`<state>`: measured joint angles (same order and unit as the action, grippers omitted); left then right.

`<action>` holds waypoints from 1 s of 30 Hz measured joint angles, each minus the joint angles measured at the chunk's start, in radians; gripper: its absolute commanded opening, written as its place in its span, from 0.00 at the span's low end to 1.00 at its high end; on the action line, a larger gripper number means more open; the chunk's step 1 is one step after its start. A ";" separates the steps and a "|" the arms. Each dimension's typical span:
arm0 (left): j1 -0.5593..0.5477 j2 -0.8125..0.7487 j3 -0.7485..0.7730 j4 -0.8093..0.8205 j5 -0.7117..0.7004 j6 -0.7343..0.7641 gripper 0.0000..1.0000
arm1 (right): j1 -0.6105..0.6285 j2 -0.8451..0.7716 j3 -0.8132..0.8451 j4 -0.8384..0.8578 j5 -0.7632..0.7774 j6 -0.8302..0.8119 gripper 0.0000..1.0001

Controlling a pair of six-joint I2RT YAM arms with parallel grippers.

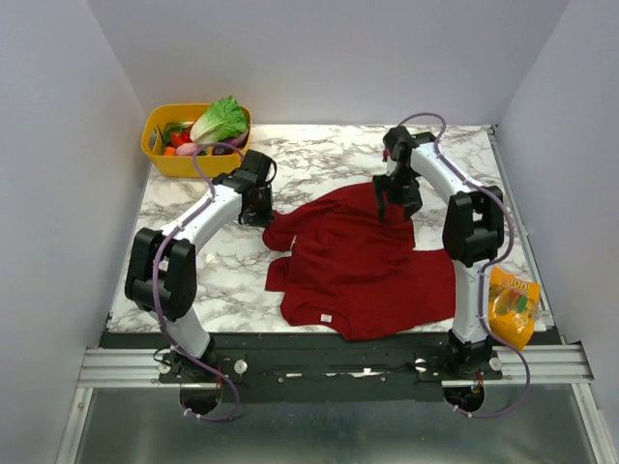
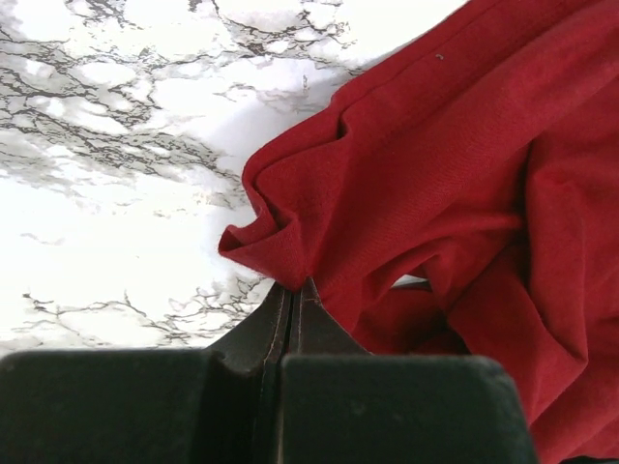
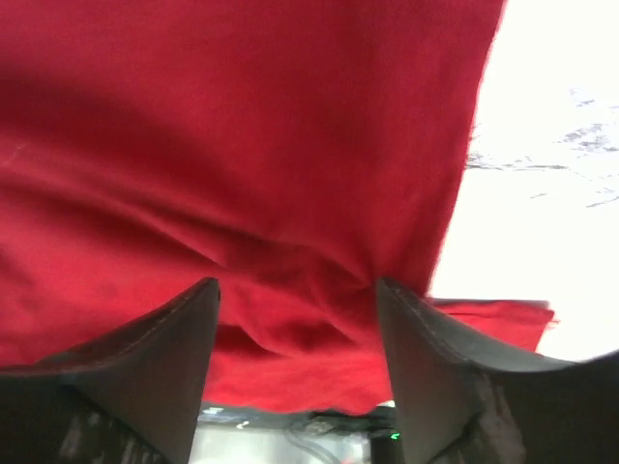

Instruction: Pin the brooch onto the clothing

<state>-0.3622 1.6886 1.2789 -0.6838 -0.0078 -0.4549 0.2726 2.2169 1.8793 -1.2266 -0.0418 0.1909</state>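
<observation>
The large dark red short-sleeved T-shirt of soft fabric (image 1: 368,261) lies crumpled on the white marble-patterned bench (image 1: 329,155), right of centre, a small white label showing at its near edge. No brooch can be made out on it.

At the shirt's left edge, the left jaws are pressed together and pinch a pointed fold of the red cloth (image 2: 464,193) right at their tips; bare bench lies beside it.

At the shirt's far edge, the right jaws stand spread, pointing down. Red fabric (image 3: 242,145) lies below the empty gap between them.

A yellow plastic basket (image 1: 160,159) of vegetables sits at the far left corner. An orange-yellow snack bag (image 1: 511,307) lies at the near right edge.
</observation>
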 measured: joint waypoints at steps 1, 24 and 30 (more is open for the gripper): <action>0.000 0.000 0.000 0.000 0.000 0.002 0.00 | -0.002 -0.021 0.012 0.012 -0.002 -0.005 0.81; -0.003 -0.019 0.024 -0.005 0.025 0.038 0.00 | -0.092 0.243 0.417 0.090 -0.026 0.037 0.71; -0.007 -0.024 0.024 -0.006 0.028 0.041 0.00 | -0.091 0.295 0.462 0.052 -0.001 0.056 0.61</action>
<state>-0.3695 1.6642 1.3033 -0.6895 0.0204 -0.4141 0.1814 2.5122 2.3413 -1.1748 -0.0429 0.2474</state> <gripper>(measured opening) 0.010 0.638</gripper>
